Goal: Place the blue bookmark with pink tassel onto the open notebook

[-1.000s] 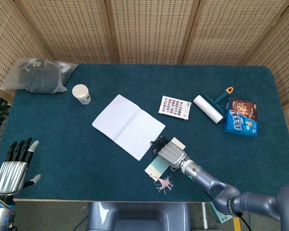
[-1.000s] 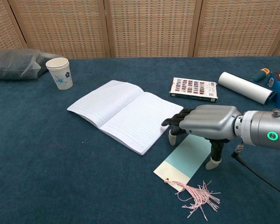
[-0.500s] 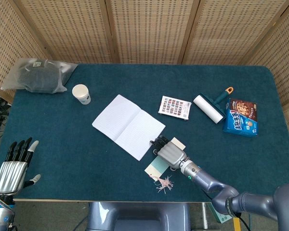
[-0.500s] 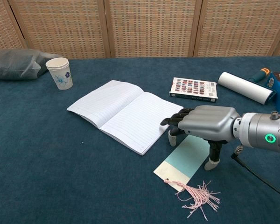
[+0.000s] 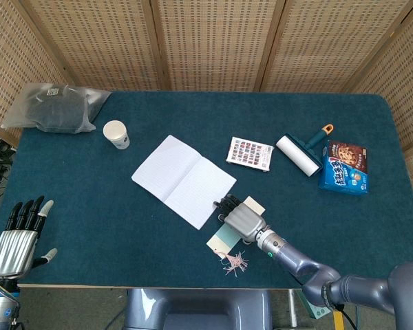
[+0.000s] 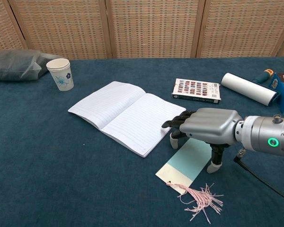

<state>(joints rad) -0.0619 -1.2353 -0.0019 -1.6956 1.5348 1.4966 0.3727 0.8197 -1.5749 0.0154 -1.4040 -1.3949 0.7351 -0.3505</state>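
Note:
The pale blue bookmark (image 6: pixel 185 164) lies flat on the blue cloth just right of the open lined notebook (image 6: pixel 125 115), its pink tassel (image 6: pixel 201 201) trailing toward the front edge. My right hand (image 6: pixel 206 125) hovers over the bookmark's middle, palm down, with a fingertip (image 6: pixel 174 141) and the thumb tip (image 6: pixel 213 166) set down on either side of it. The middle of the bookmark is hidden under the hand. In the head view the bookmark (image 5: pixel 222 240) shows below the right hand (image 5: pixel 241 217). My left hand (image 5: pixel 17 240) hangs at the near left corner, fingers spread, holding nothing.
A paper cup (image 6: pixel 60 74) and a grey bag (image 5: pixel 55 108) sit at the far left. Right of the notebook lie a colour-swatch card box (image 6: pixel 197 90), a lint roller (image 6: pixel 250 88) and a blue cookie box (image 5: pixel 344 167).
My right hand has crept slightly left over the bookmark, which has not moved. The left hand has barely moved.

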